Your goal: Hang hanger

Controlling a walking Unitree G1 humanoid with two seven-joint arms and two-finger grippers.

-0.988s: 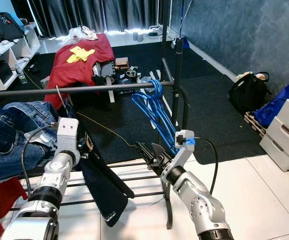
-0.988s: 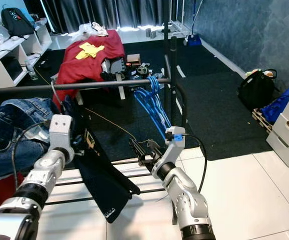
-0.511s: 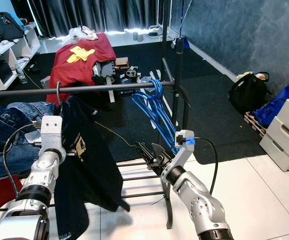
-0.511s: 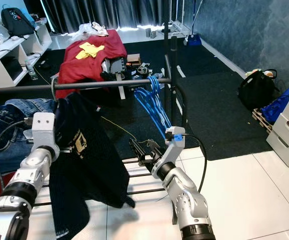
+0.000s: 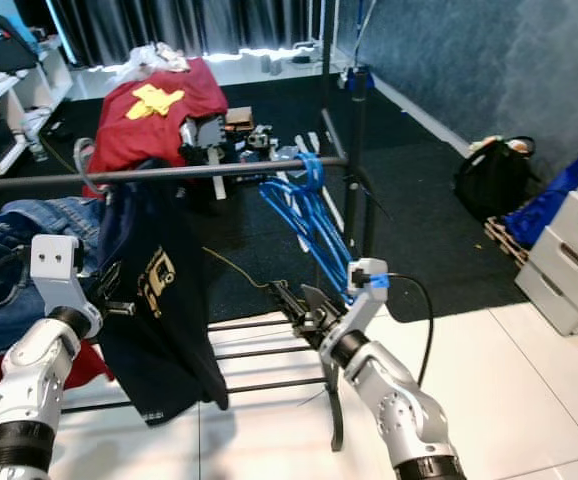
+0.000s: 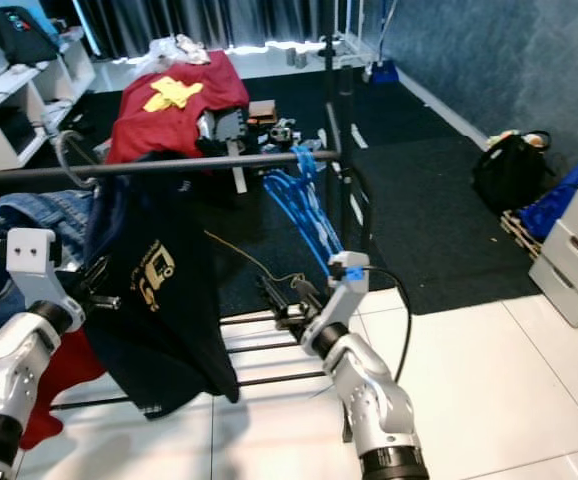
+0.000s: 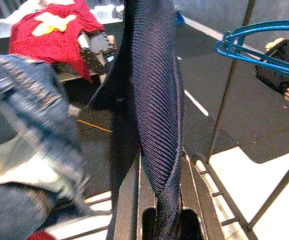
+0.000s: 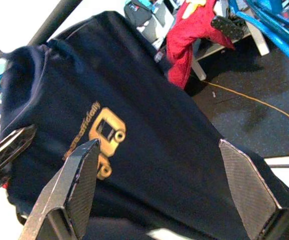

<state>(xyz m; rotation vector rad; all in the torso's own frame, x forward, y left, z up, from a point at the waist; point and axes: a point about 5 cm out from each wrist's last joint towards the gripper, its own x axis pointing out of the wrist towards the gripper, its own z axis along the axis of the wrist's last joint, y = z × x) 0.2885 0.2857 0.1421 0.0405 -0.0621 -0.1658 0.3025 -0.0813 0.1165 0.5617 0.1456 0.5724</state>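
Dark carpet and white floor tiles surround a black metal clothes rail (image 5: 184,173), where a dark navy T-shirt with a gold print (image 5: 159,290) hangs on a grey wire hanger (image 5: 81,160) whose hook is in front of the rail, not over it, beside a bunch of bright blue plastic hangers (image 5: 304,205). I judge the risk is this: the left hand (image 5: 112,305) is closed on a fold of the shirt, so if it lets go before the hook is over the rail, the shirt and hanger could fall. The right hand (image 5: 291,306) is wide open, holds nothing, and points toward the shirt without touching it.
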